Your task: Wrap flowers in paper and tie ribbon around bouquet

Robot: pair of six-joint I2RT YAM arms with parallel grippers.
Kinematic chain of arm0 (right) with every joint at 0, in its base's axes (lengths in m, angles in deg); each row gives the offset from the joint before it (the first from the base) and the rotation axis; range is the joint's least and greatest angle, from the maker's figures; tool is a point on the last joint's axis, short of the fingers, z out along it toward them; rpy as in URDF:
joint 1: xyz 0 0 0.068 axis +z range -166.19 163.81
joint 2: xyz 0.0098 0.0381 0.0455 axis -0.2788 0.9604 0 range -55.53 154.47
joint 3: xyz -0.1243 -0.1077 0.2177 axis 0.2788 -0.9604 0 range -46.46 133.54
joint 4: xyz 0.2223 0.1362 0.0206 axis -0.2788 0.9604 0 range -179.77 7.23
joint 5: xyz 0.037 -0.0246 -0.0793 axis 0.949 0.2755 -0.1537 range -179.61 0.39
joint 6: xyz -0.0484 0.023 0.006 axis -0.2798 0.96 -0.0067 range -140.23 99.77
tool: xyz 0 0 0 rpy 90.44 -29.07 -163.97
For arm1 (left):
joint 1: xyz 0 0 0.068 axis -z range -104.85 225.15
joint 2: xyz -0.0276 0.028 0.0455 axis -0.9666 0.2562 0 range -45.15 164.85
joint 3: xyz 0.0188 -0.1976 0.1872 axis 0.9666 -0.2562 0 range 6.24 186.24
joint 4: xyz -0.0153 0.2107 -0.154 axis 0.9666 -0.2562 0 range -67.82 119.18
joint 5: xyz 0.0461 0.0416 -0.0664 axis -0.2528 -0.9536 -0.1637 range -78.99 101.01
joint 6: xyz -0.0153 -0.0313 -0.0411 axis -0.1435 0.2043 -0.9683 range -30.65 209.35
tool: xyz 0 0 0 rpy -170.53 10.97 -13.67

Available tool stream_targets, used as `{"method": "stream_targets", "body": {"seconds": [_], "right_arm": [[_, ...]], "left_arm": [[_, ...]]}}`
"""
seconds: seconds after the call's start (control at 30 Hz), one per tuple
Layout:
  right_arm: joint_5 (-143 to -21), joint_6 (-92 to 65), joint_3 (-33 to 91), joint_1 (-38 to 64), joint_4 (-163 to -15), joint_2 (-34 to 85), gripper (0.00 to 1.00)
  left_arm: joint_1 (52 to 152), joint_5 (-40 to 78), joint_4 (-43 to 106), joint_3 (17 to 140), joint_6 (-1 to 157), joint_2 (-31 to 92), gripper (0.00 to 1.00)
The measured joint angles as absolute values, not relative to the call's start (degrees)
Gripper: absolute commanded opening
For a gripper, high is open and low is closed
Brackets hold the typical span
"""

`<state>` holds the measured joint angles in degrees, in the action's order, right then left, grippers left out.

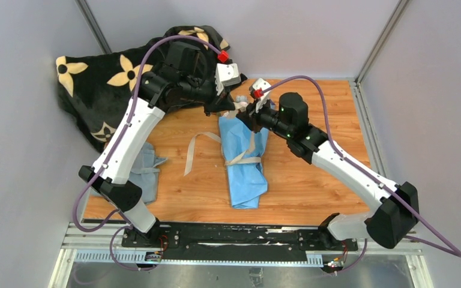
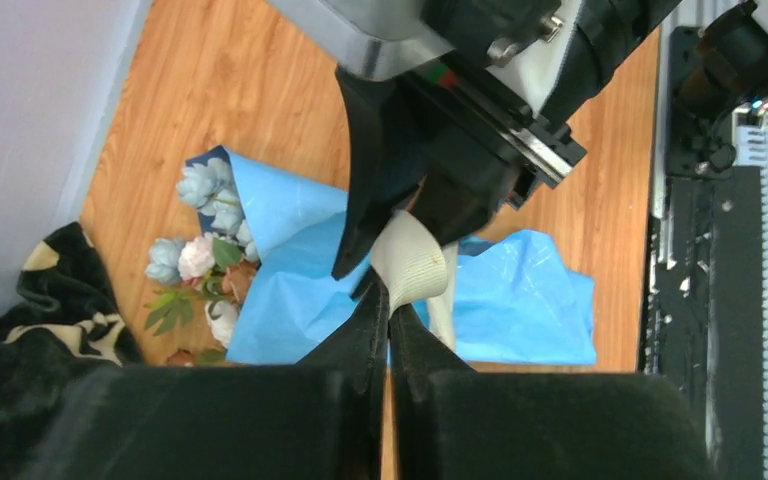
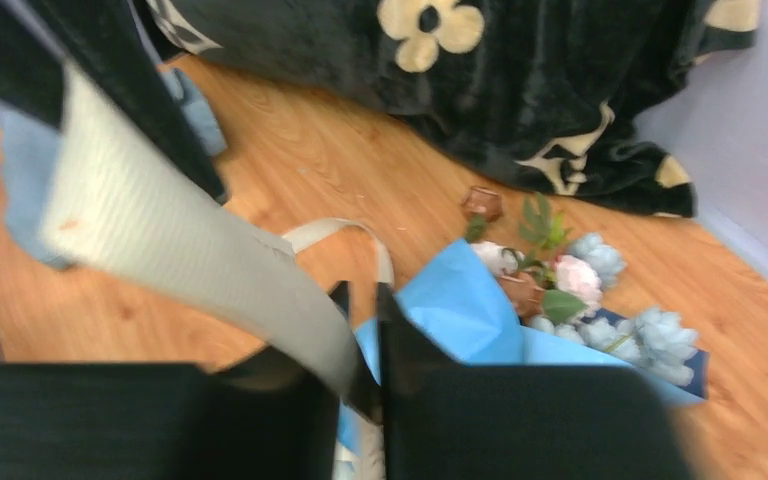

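Two hands at one ribbon (image 2: 410,262): left hand (image 2: 388,295) pinches it tight, can't tell if right hand (image 3: 365,300) grips; a slip could loosen the bouquet (image 1: 244,162) tie.

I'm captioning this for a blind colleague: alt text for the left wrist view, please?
The left arm's fingers pinch the beige ribbon, with the right arm's fingers close by. Beneath lies the bouquet, flowers in light-blue paper, on a wooden table.
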<state>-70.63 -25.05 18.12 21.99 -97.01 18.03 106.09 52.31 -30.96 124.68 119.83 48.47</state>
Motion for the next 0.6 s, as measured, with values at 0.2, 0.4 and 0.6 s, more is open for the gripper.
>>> {"method": "stream_targets", "body": {"seconds": [0.2,0.4,0.6], "right_arm": [[-73.9,-23.0,18.7,20.4,-96.2,19.0,0.00],[-74.2,-20.4,15.6,17.1,-96.7,16.4,0.00],[-73.1,-18.6,13.1,15.4,-97.1,16.2,0.00]], "left_arm": [[105.4,47.0,-30.4,118.7,121.8,47.6,0.89],[97.3,35.9,-24.1,101.2,128.0,49.7,0.85],[92.4,23.6,-14.1,91.0,131.4,63.2,0.96]]}}
